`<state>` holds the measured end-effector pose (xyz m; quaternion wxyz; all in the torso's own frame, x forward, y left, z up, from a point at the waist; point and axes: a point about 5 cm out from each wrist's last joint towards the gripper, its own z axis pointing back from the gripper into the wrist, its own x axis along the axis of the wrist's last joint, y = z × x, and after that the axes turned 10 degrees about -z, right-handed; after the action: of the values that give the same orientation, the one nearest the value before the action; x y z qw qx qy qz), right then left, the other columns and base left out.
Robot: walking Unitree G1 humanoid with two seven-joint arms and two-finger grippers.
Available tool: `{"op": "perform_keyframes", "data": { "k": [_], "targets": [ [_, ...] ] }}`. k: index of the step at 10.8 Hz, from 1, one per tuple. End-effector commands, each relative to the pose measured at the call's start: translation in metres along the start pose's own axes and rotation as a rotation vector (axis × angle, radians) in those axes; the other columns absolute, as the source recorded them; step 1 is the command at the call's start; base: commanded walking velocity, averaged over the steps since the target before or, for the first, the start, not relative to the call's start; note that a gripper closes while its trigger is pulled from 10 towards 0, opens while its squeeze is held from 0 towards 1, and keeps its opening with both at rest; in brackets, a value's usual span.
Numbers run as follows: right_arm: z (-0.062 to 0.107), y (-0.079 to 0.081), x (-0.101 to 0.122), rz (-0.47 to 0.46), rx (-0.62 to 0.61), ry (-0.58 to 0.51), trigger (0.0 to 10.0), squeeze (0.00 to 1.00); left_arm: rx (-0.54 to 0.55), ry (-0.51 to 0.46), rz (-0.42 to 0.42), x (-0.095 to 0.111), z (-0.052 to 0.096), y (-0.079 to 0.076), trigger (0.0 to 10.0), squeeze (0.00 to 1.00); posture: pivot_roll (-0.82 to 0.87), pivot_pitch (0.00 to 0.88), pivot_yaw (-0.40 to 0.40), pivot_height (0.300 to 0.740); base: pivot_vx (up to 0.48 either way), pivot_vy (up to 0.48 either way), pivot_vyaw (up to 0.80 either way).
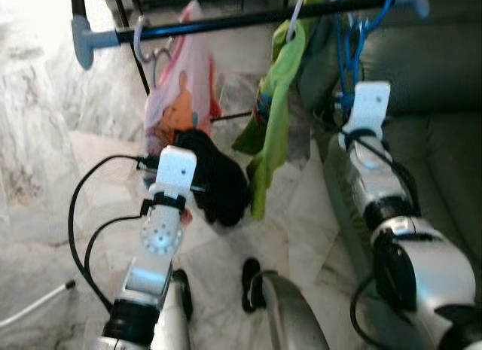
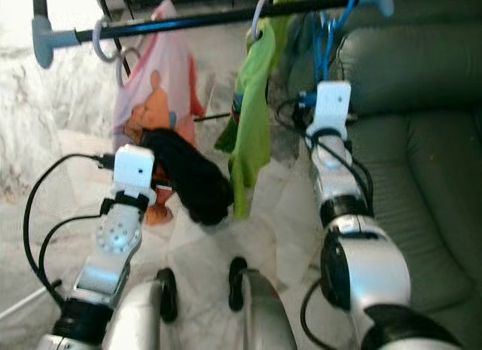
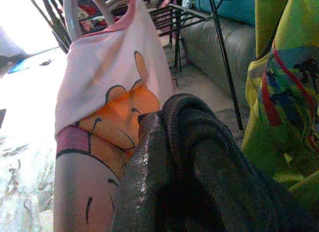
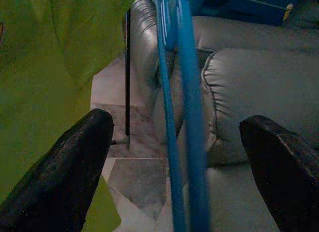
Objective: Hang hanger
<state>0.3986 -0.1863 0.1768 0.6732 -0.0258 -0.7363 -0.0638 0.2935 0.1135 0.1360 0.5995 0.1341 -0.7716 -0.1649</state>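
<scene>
At nine o'clock of the scene a pink cartoon-bear shirt hangs from the black rail of the drying rack. Just below it our left gripper shows its fingers closed on a black cloth. At twelve o'clock hangs a green garment. At two o'clock the blue hanger is hooked on the rail, and our right gripper has its fingers spread wide either side of it, not touching. Behind lies a grey sofa.
</scene>
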Motion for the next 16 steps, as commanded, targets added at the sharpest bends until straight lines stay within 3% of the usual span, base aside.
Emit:
{"op": "perform_keyframes", "data": {
  "k": [1,3,4,5,9,10,11,16],
  "targets": [
    [0.0,-0.004,-0.005,0.0,-0.012,0.03,10.0,0.0,-0.003,-0.025,-0.005,0.006,0.002,0.0,10.0,0.0,0.02,0.382,-0.061,0.74,0.0,0.0,0.0],
    [-0.005,-0.005,0.002,0.008,0.005,0.05,10.0,0.0,-0.022,-0.009,-0.006,0.006,0.007,-0.002,10.0,0.0,0.02,0.387,-0.066,0.74,0.0,0.0,0.0],
    [-0.007,-0.006,0.005,0.014,0.008,0.052,1.1,0.0,-0.023,-0.004,-0.006,0.006,0.008,-0.003,10.0,0.0,0.02,0.387,-0.067,0.74,0.0,0.0,0.0],
    [-0.011,-0.006,0.014,0.025,0.031,0.047,0.0,0.0,-0.025,0.004,-0.006,0.006,0.009,-0.004,10.0,0.0,0.02,0.387,-0.071,0.74,0.0,0.0,0.0],
    [-0.021,-0.014,0.042,0.075,0.054,0.027,0.2,0.0,-0.041,0.035,-0.009,0.004,0.011,-0.008,10.0,0.0,0.01,0.386,-0.081,0.74,0.0,0.0,0.0],
    [-0.023,-0.015,0.047,0.074,0.054,0.021,4.7,0.0,-0.052,0.049,-0.017,0.002,0.011,-0.009,10.0,0.0,0.01,0.385,-0.081,0.74,0.0,0.0,0.0],
    [-0.023,-0.013,0.046,0.075,0.073,0.033,10.0,0.0,-0.055,0.052,-0.017,0.002,0.011,-0.01,10.0,0.0,0.01,0.384,-0.079,0.74,0.0,0.0,0.0],
    [-0.017,-0.013,0.025,0.086,0.092,0.112,10.0,0.0,-0.066,0.067,-0.022,-0.001,0.009,-0.011,10.0,0.0,0.01,0.377,-0.077,0.74,0.0,0.0,0.0]
  ]
}}
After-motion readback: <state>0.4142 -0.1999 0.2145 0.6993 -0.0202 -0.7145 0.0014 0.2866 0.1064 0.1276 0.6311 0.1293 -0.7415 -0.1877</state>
